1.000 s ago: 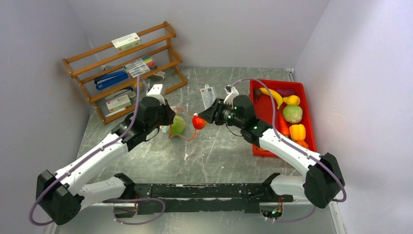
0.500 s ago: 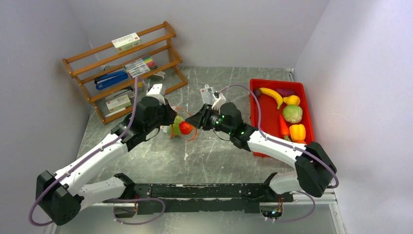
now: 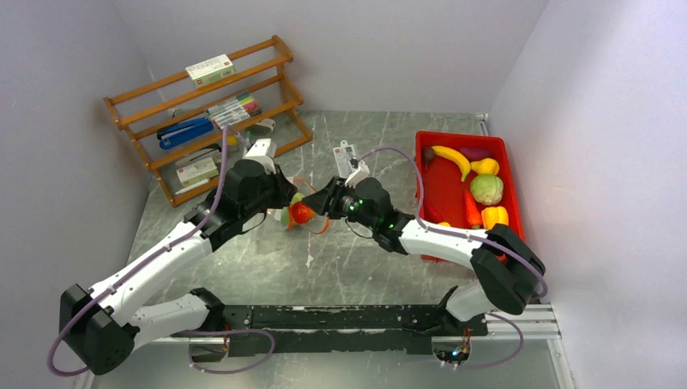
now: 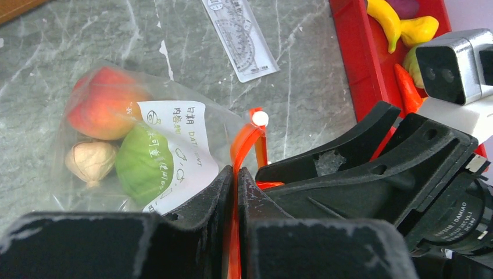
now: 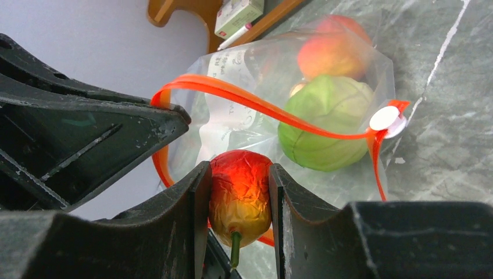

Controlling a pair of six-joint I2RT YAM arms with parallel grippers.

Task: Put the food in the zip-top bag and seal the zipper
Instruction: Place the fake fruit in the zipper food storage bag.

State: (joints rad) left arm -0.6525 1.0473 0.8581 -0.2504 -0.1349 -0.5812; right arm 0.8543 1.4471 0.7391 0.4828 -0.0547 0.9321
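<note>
The clear zip-top bag (image 3: 293, 203) lies at mid-table with its mouth held open. Inside it are a green ball (image 4: 139, 165), a peach ball (image 4: 102, 107) and a small tan piece (image 4: 90, 163). My left gripper (image 4: 235, 174) is shut on the red-orange zipper (image 4: 247, 136) at the rim. The zipper (image 5: 261, 104) loops open in front of my right gripper (image 5: 238, 168), which is shut on a red-and-yellow toy fruit (image 5: 240, 195) with a green stem, right at the bag's mouth (image 3: 302, 212). A white slider (image 5: 385, 118) sits at the strip's end.
A red tray (image 3: 420, 162) at the right holds a banana (image 3: 452, 158), a green ball (image 3: 486, 189), a yellow pepper (image 3: 494, 219) and a red chili (image 3: 471, 209). A flat white packet (image 3: 347, 158) lies behind the bag. A wooden rack (image 3: 202, 113) stands at the back left.
My right gripper has carried the red-and-yellow fruit leftward to the bag's mouth. The left gripper has stayed put, holding the zipper.
</note>
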